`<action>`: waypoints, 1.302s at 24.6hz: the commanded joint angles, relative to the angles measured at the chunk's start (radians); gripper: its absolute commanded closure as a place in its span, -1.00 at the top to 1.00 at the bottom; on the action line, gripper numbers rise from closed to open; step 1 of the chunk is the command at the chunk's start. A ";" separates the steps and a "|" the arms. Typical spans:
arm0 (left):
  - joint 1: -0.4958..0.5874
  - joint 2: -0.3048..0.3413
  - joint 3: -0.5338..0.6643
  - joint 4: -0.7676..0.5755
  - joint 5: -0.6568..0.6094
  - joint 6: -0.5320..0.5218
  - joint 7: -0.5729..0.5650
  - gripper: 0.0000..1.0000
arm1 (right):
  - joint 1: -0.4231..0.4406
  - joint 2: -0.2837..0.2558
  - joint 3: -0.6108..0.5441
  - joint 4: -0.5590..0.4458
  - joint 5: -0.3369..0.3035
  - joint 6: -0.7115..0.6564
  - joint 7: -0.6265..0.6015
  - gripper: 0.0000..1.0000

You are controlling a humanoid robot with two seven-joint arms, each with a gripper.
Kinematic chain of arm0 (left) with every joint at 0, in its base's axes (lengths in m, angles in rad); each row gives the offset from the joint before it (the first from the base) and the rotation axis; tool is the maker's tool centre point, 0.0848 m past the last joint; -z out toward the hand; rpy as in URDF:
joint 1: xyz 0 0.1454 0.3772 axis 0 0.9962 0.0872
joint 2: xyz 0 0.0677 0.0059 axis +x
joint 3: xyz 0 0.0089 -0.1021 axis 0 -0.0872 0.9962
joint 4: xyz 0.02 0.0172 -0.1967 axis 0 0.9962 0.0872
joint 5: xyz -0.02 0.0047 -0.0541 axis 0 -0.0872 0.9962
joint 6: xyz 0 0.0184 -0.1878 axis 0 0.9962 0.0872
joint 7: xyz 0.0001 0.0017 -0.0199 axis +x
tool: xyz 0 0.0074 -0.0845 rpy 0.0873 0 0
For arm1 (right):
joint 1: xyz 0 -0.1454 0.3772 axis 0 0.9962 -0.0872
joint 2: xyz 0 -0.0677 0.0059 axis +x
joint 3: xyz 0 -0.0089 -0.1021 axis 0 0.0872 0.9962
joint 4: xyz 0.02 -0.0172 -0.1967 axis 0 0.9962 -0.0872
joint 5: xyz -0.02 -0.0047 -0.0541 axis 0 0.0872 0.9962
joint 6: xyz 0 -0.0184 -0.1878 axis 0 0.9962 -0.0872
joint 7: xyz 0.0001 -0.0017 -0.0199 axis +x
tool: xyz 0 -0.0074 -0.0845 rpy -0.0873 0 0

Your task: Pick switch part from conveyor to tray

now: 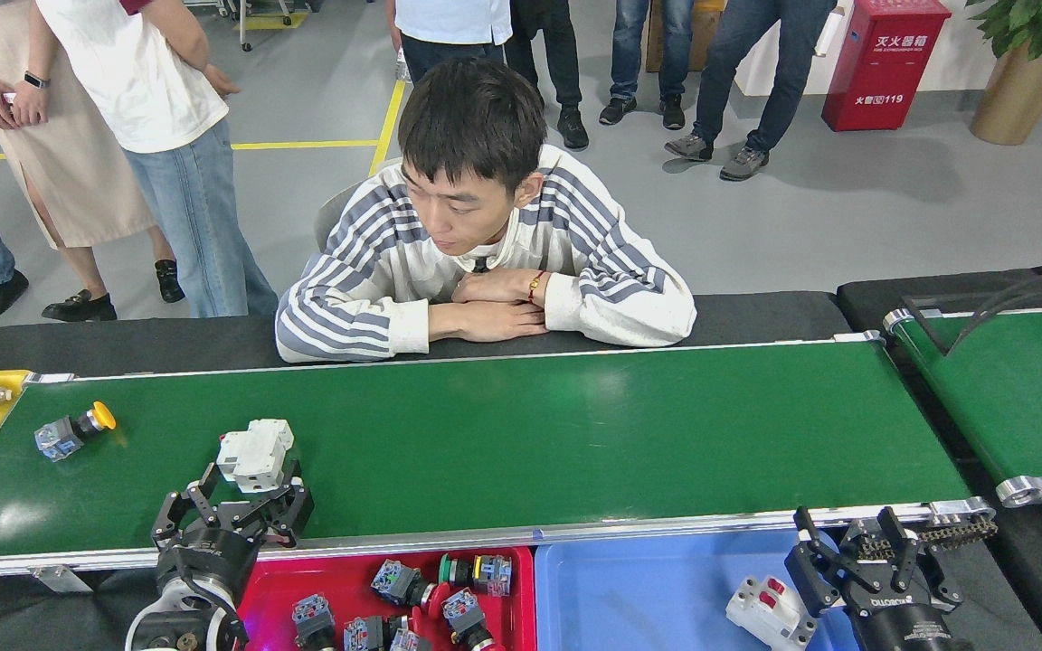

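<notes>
My left black gripper [241, 506] spread just below the white boxy plastic switch part [255, 455] on the long dark-green conveyor belt [521, 434], blue plastic tray [629, 597] at centre-right, my right black gripper [857, 547] spread, holding nothing

The red fire-extinguisher cabinet [885, 63] by the far wall carries white Chinese characters, 灭火器箱, and lower down the number 119. Lettering on the right gripper [856, 553] is too blurred to read.

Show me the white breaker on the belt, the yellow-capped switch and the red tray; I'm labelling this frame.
white breaker [255, 454], head view, top face.
yellow-capped switch [71, 430], head view, body.
red tray [269, 604], head view, bare floor.
</notes>
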 commanded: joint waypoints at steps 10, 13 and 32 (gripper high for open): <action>-0.038 0.063 0.010 0.085 0.057 -0.072 0.017 -0.57 | -0.011 -0.006 -0.005 -0.009 -0.005 -0.034 -0.006 1.00; 0.060 0.049 -0.002 -0.047 0.061 -0.134 0.017 -0.78 | -0.011 -0.004 -0.005 -0.009 -0.005 -0.034 -0.006 1.00; 0.284 -0.228 -0.808 -0.499 -0.089 0.035 -0.095 0.99 | -0.022 -0.062 -0.031 -0.020 0.073 -0.010 -0.003 0.99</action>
